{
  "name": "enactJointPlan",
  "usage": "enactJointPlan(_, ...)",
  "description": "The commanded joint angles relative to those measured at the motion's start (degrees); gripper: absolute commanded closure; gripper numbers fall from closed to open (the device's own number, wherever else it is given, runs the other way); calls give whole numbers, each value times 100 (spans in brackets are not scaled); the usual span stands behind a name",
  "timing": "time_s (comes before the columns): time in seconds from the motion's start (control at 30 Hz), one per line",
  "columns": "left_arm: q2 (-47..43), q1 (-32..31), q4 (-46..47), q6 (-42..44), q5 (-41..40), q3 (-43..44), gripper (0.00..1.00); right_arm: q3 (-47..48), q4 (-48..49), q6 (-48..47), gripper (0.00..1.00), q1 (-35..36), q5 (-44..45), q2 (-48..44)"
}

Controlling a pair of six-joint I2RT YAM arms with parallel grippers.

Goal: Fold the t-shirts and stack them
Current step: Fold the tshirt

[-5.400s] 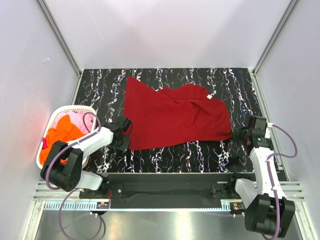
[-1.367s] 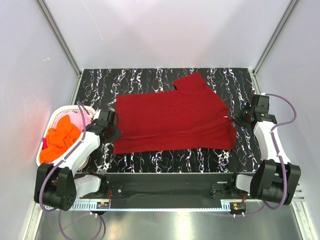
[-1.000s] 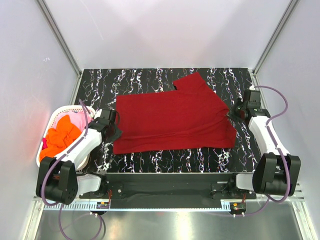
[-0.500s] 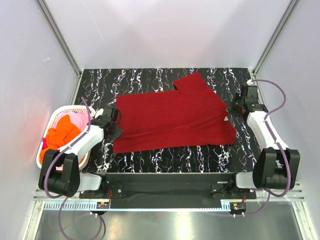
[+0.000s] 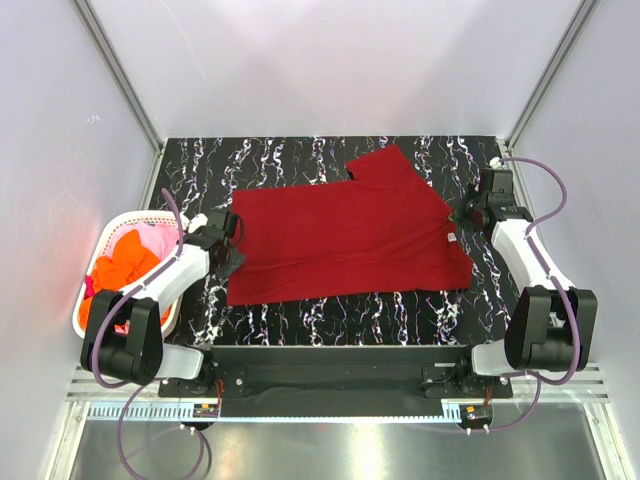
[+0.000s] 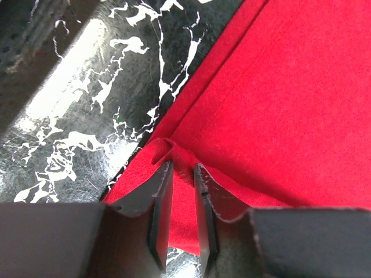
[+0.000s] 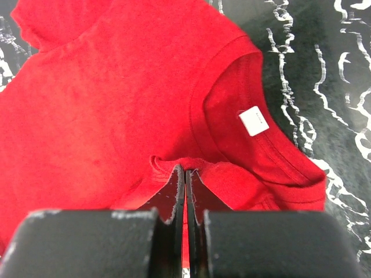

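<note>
t-shirt (image 5: 345, 235): red, near side folded over
left gripper (image 6: 181, 168): I just cracked it, cloth released
right gripper (image 7: 185, 171): clamped on cloth

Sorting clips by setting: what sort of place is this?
Probably a robot lab test cell: blank white walls on aluminium rails box in a marbled black table, and a left arm and right arm bolted at its near edge work on a red t-shirt.

one red t-shirt (image 5: 340, 240), one basket (image 5: 118, 222), two arms (image 5: 170, 278)
</note>
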Motion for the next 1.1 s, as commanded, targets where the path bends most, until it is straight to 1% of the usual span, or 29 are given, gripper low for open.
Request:
enactJointPlan(0.0, -74, 5, 109, -153, -360, 192, 72, 129, 312, -70, 100, 54, -220, 89)
enactJointPlan(0.1, -241, -21, 100, -136, -483, 200, 68, 155, 321, -61, 100, 107, -264, 178)
enactJointPlan(0.23, -452, -161, 109, -135, -642, 262, 66, 190, 321, -70, 100, 177, -247, 222)
enactJointPlan(0.43, -540, -399, 267, -135, -467, 315, 65, 269, 321, -105, 100, 239, -159, 160)
enactJointPlan(0.57, -268, -417, 382, -214, -396, 236, 64, 375, 321, -175, 100, 248, -80, 221)
enactJointPlan(0.7, 161, -417, 390, -259, -457, 130, 65, 297, 487, -210, 100, 248, -229, 274)
enactJointPlan(0.8, 425, -426, 390, -259, -545, 139, 65, 182, 540, -254, 100, 248, -1, 327)
enactJointPlan(1.0, 777, -426, 382, -258, -686, 130, 65, 304, 672, -333, 100, 248, -27, 599)
enactJointPlan(1.07, 813, -426, 382, -259, -660, 113, 65, 296, 646, -237, 99, 248, 217, 722)
